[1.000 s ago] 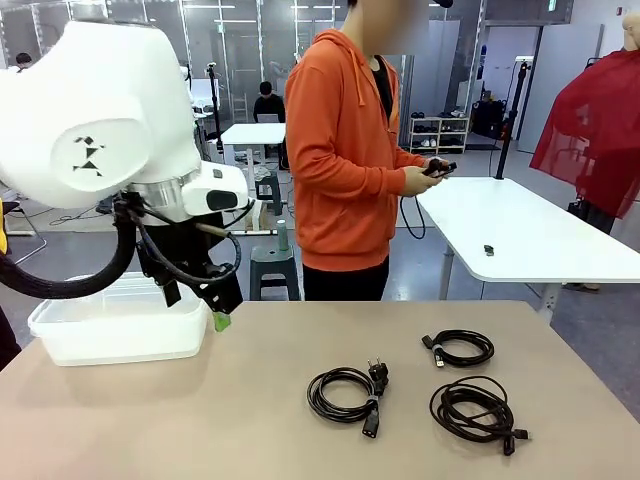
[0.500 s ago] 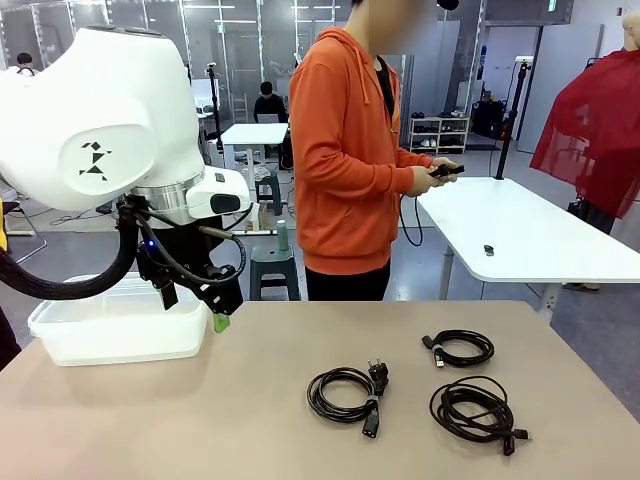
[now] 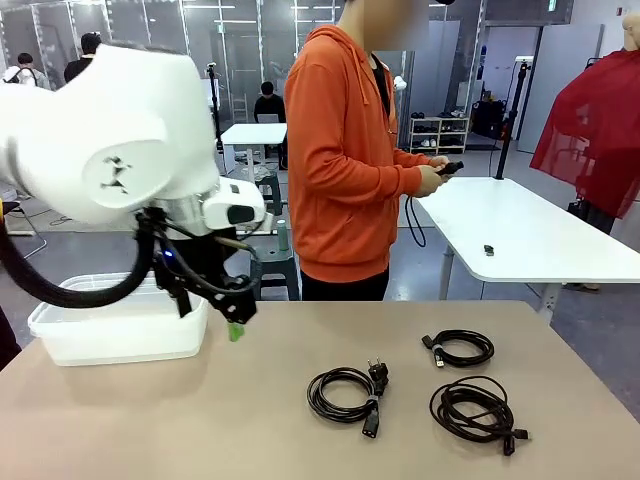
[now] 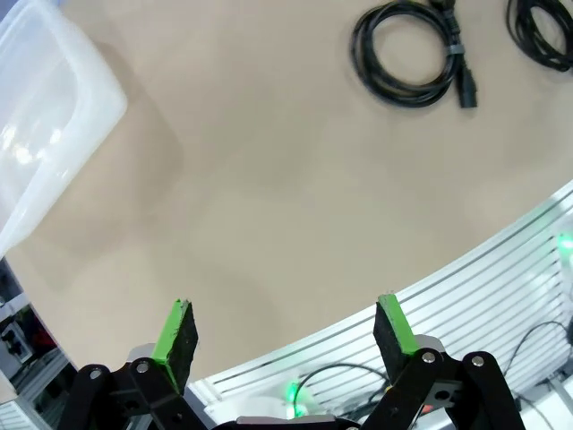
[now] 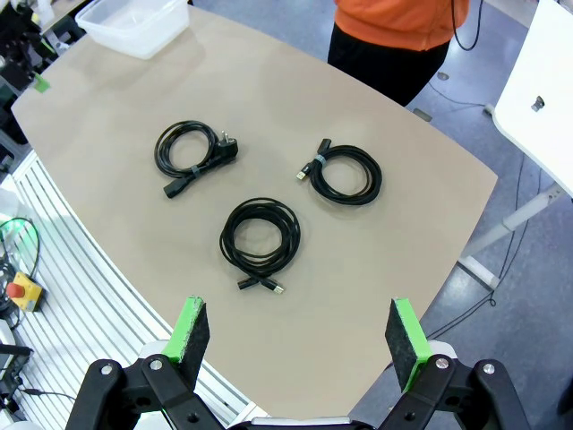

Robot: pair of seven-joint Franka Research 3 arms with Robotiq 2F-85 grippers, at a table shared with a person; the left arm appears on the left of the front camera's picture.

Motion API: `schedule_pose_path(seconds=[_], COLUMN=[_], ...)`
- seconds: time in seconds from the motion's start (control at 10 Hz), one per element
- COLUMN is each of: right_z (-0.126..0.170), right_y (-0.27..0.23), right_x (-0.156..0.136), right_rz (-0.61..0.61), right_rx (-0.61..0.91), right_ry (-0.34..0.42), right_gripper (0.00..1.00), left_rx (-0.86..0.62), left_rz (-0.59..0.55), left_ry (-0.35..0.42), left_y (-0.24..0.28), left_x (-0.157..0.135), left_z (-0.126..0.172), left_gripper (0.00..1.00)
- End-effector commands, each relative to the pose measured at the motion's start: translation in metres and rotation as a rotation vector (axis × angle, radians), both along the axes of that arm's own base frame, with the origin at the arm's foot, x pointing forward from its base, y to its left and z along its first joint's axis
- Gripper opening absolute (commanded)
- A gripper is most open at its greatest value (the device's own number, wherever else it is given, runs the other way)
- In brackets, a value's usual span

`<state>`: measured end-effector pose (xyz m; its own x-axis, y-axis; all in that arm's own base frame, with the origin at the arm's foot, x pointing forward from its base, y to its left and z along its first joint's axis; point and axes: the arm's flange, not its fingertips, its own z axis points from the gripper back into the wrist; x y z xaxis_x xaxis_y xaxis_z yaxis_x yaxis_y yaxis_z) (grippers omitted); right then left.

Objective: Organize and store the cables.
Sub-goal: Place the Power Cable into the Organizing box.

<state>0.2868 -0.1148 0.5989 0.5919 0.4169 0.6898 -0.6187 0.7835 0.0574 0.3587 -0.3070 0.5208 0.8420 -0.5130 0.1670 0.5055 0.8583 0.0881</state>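
The cables [image 5: 260, 235] lie as three separate black coils on the right half of the tan table [image 3: 200, 420], none touching another. The plug-ended coil [image 3: 345, 395] sits nearest the middle of the table, with chunky plugs at its right side. The far coil [image 3: 462, 348] lies to its right and closer to the person's edge, a small connector sticking out at its left. The loose coil [image 3: 475, 410] lies just in front of the far coil, toward the robot's side, its ends trailing to the lower right. All three rest flat on the tabletop, well apart from the clear plastic bin [image 3: 120, 335], which stands at the table's left far corner. The left gripper [image 4: 286, 313] hangs above bare tabletop just beside the bin's right end, its green pads spread wide with nothing between them; its wrist view shows the plug-ended coil well ahead and the bin's corner off to one side. The right gripper [image 5: 300, 331] is held high over the table's edge, looking down on all three coils, its green pads likewise wide apart and holding nothing. At the far side a person [image 3: 345, 150] in an orange hooded top stands side-on, a hand [image 3: 428, 180] holding a small black device with a cord hanging from it, next to a white table [image 3: 520, 235] behind.
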Motion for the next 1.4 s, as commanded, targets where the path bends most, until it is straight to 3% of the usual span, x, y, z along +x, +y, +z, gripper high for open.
schedule_pose_path(seconds=[0.0,0.4,0.8,1.3], right_z=[-0.001,-0.001,-0.001,-0.001], right_y=[0.000,0.000,0.000,0.000], right_x=[0.000,0.000,0.000,0.000], right_rz=[0.003,0.003,0.003,0.003], right_rx=[0.003,0.003,0.003,0.003], right_ry=[-0.004,-0.004,-0.004,-0.004], right_gripper=[1.00,1.00,1.00,1.00], left_rx=[-0.014,-0.082,-0.127,-0.110], left_rz=[0.002,0.041,0.035,-0.026], left_ry=[-0.001,0.025,0.063,0.058], left_y=[-0.055,-0.117,-0.160,-0.171], left_x=[0.025,0.052,0.056,0.054], left_z=[-0.020,-0.062,-0.092,-0.098], left_gripper=[1.00,1.00,1.00,1.00])
